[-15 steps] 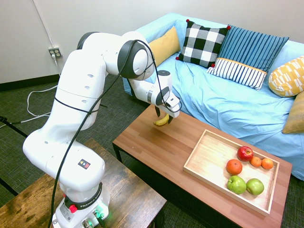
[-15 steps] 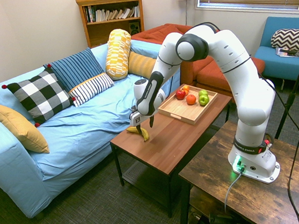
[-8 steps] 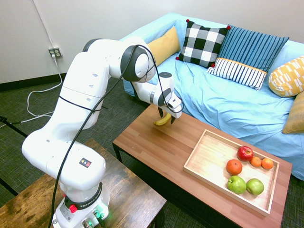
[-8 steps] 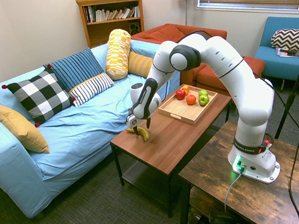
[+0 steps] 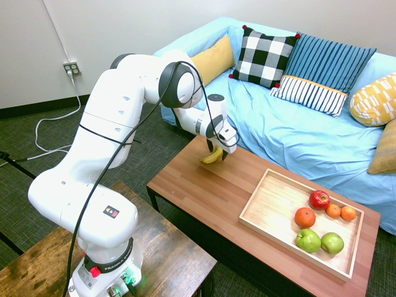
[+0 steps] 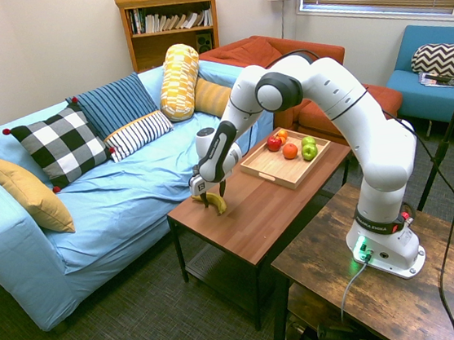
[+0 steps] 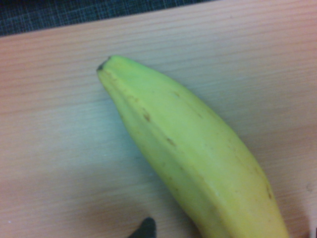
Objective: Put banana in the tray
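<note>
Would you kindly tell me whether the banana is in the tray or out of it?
Out. The banana lies on the dark tabletop under the gripper; the tray holds only apples and oranges.

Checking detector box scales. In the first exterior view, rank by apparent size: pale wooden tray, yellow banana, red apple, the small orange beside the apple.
1. Pale wooden tray, largest by far.
2. Curved yellow banana, partly covered by the gripper.
3. Red apple; near the banana in area, so ranks 2 and 3 are unsure.
4. Small orange, smallest.
</note>
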You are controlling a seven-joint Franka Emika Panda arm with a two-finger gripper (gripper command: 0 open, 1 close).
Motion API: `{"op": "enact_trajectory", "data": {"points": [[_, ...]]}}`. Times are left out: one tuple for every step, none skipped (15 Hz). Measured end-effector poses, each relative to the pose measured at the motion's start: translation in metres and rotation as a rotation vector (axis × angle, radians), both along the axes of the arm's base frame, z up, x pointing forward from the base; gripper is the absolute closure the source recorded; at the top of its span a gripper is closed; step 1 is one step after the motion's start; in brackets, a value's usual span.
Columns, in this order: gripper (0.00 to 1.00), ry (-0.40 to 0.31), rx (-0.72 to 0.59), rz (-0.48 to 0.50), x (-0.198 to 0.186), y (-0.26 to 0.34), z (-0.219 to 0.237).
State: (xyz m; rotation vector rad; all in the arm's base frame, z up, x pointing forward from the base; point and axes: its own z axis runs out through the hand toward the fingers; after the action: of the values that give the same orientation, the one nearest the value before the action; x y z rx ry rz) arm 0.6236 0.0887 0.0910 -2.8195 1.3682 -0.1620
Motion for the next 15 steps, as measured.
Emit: {"op": "enact_trajectory", "data": {"points": [[1.0, 0.0, 0.0, 0.002, 0.0, 0.002, 0.0], [1.0, 0.001, 0.001, 0.004, 0.001, 0.004, 0.0], [1.0, 0.002, 0.001, 0.005, 0.001, 0.005, 0.0], [1.0, 0.005, -0.001, 0.005, 0.001, 0.005, 0.0], [1.0, 0.01, -0.004, 0.004, 0.001, 0.004, 0.0], [1.0, 0.017, -0.005, 0.003, 0.001, 0.004, 0.0], [1.0, 0.02, -0.006, 0.003, 0.001, 0.003, 0.0], [1.0, 0.023, -0.006, 0.002, 0.001, 0.003, 0.0], [1.0, 0.026, -0.007, 0.003, 0.001, 0.003, 0.0], [1.0, 0.03, -0.007, 0.004, 0.001, 0.003, 0.001], [1.0, 0.04, -0.01, 0.003, 0.001, 0.002, 0.003], [1.0, 0.041, -0.012, 0.001, 0.002, -0.001, 0.009], [1.0, 0.033, -0.015, -0.003, 0.003, -0.005, 0.02], [1.0, 0.023, -0.02, -0.007, 0.005, -0.013, 0.038], [1.0, 0.012, -0.027, -0.013, 0.004, -0.024, 0.058]]}}
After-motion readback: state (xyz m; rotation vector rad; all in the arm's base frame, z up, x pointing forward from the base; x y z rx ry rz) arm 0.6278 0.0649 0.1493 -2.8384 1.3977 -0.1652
